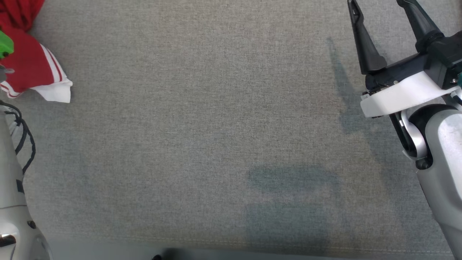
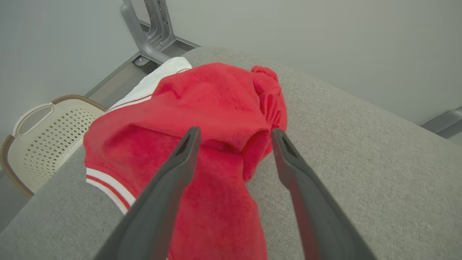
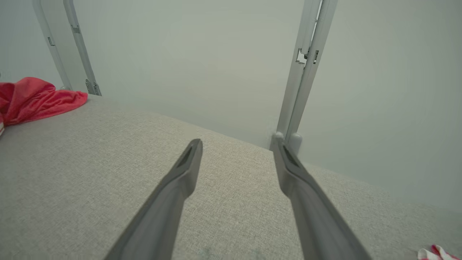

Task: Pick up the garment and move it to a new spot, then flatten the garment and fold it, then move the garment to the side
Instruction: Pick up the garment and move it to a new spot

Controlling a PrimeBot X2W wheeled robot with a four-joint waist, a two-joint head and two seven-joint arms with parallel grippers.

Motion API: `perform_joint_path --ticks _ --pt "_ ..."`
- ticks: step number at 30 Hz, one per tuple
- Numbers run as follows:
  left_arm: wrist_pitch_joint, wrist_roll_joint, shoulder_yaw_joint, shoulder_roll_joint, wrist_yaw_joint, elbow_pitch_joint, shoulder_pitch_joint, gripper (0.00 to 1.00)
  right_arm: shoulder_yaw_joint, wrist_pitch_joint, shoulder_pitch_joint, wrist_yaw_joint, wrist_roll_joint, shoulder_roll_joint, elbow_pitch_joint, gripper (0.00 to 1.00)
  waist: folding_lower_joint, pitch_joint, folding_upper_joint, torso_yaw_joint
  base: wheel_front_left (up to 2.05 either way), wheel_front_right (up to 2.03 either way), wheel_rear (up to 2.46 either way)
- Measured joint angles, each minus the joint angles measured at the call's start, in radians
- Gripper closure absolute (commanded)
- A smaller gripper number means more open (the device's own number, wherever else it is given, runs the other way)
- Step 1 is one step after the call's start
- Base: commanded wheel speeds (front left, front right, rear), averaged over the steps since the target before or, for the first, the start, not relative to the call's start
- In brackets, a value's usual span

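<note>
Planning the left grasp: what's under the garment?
The garment lies heaped on the grey padded top, near its edge; a basket stands on the floor beyond. Whatever the heap covers cannot be seen.

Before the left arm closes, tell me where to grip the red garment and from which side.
Grip the red garment by its bunched middle fold, straight ahead from the open left end effector: that ridge stands proud of the grey cushion.
</note>
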Motion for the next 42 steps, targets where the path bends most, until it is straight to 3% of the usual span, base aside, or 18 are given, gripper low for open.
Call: perform_joint_path --ticks 5,18,26,27,28,29,30,31,37,42 --pt "-0.016 0.000 -0.001 -0.018 0.000 0.055 -0.007 0.00 -0.008 0.000 -0.003 0.000 0.000 -0.007 0.003 0.00 0.0000 0.046 0.0000 -0.018 0.00 0.00 0.00" --pt "-0.075 0.053 0.003 0.031 0.001 0.173 -0.040 0.00 -0.009 -0.001 -0.017 0.000 0.000 -0.010 0.002 0.00 -0.0001 0.081 0.0000 -0.029 0.00 0.00 0.00" --pt "-0.110 0.066 0.000 0.025 0.001 0.231 -0.049 0.00 -0.005 0.000 -0.018 0.007 -0.001 -0.011 0.000 0.00 -0.0001 0.100 0.0000 -0.040 0.00 0.00 0.00" --pt "-0.115 0.067 -0.001 0.023 0.001 0.237 -0.051 0.14 -0.007 0.000 -0.018 0.007 -0.001 -0.013 0.000 0.00 -0.0001 0.101 0.0000 -0.041 0.00 0.00 0.00" --pt "-0.116 0.068 -0.002 0.020 0.001 0.244 -0.056 0.55 -0.008 0.000 -0.018 0.007 -0.002 -0.014 0.001 0.00 -0.0002 0.102 0.0000 -0.042 0.00 0.00 0.00" --pt "-0.122 0.071 -0.003 0.017 0.001 0.248 -0.061 0.55 -0.009 0.000 -0.018 0.007 -0.002 -0.015 0.001 0.00 -0.0002 0.103 0.0000 -0.042 0.00 0.00 0.00" --pt "-0.130 0.073 -0.005 0.015 0.001 0.252 -0.065 0.89 -0.010 0.000 -0.018 0.007 -0.002 -0.016 0.001 0.00 -0.0002 0.103 0.0000 -0.042 0.00 0.00 0.00" --pt "-0.137 0.073 -0.006 0.012 0.001 0.256 -0.070 1.00 -0.010 0.000 -0.018 0.007 -0.002 -0.016 0.002 0.00 -0.0001 0.104 0.0000 -0.042 0.00 0.00 0.00" --pt "-0.190 0.072 -0.019 -0.012 -0.001 0.269 -0.094 1.00 -0.020 -0.011 -0.017 0.006 -0.002 -0.015 0.015 0.00 -0.0002 0.092 0.0000 -0.037 0.00 0.00 0.00" --pt "-0.249 0.073 -0.031 -0.012 -0.033 0.269 -0.099 1.00 -0.021 -0.031 -0.017 0.005 0.000 -0.006 0.039 0.00 -0.0001 0.072 0.0000 -0.028 0.00 0.00 0.00"
